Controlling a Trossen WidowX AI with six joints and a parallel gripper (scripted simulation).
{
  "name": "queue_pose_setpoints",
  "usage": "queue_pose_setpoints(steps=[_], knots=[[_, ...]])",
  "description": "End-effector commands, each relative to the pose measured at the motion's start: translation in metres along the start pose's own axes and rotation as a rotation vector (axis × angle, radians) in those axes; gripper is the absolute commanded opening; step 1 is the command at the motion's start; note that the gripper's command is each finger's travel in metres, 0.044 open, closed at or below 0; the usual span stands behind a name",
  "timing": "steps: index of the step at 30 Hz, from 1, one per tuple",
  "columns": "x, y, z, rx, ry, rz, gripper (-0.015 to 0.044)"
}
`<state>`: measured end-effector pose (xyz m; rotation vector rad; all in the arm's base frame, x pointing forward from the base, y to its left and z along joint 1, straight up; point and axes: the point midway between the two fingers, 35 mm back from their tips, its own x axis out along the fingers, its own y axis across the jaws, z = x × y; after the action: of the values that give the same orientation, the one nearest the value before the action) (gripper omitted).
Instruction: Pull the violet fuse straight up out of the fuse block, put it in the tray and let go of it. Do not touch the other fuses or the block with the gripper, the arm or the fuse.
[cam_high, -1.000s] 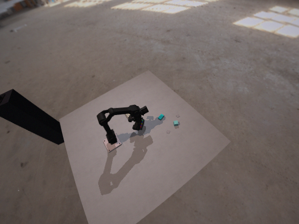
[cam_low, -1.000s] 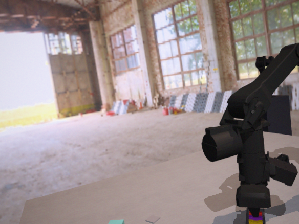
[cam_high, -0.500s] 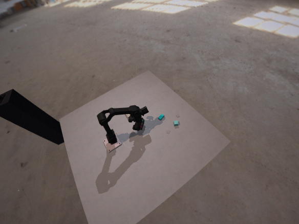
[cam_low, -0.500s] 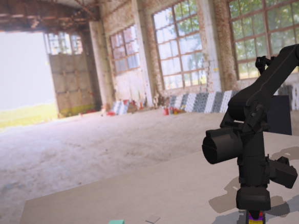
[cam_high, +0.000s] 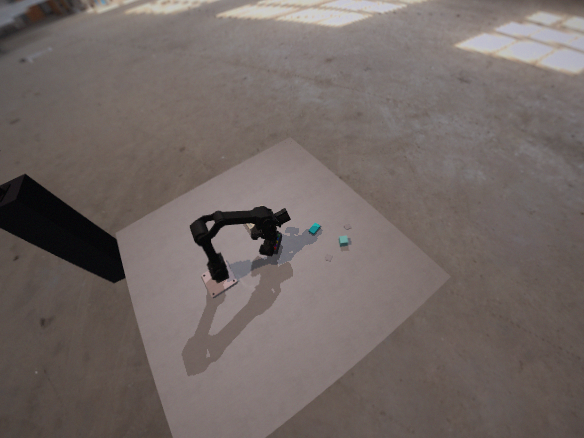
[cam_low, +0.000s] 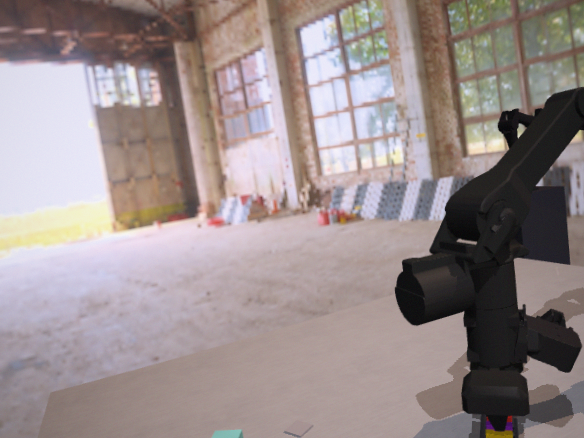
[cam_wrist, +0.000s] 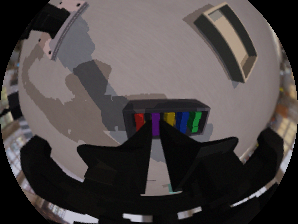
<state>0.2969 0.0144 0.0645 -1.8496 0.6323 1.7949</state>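
Observation:
The dark fuse block (cam_wrist: 165, 106) (cam_high: 278, 244) holds a row of fuses: red (cam_wrist: 139, 121), violet (cam_wrist: 155, 123), yellow (cam_wrist: 170, 120), blue (cam_wrist: 184, 121) and green (cam_wrist: 196, 122). My gripper (cam_wrist: 154, 123) (cam_low: 497, 419) (cam_high: 270, 246) points straight down over the block. Its two fingertips close in on either side of the violet fuse, which still sits in its slot. In the exterior view only a little of the fuse tops shows under the fingers. The tray (cam_wrist: 215, 34), a dark open box with a pale floor, lies apart from the block at the upper right of the wrist view.
Two teal blocks (cam_high: 314, 228) (cam_high: 343, 240) and two small grey tiles (cam_high: 328, 258) (cam_high: 347, 226) lie on the mat beyond the block. A teal block (cam_low: 226, 433) and a tile (cam_low: 298, 428) show in the exterior view. The arm's base (cam_high: 218, 282) and a black box (cam_high: 55, 230) stand to the left.

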Motion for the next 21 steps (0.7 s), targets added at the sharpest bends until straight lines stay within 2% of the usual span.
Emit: queue_pose_setpoints(steps=[1,21], knots=[[-0.0001,0.0000,0.0000,0.000,0.000,0.000,0.0010],[-0.0067,-0.0003,-0.0004,-0.001,0.001,0.001,0.0000]])
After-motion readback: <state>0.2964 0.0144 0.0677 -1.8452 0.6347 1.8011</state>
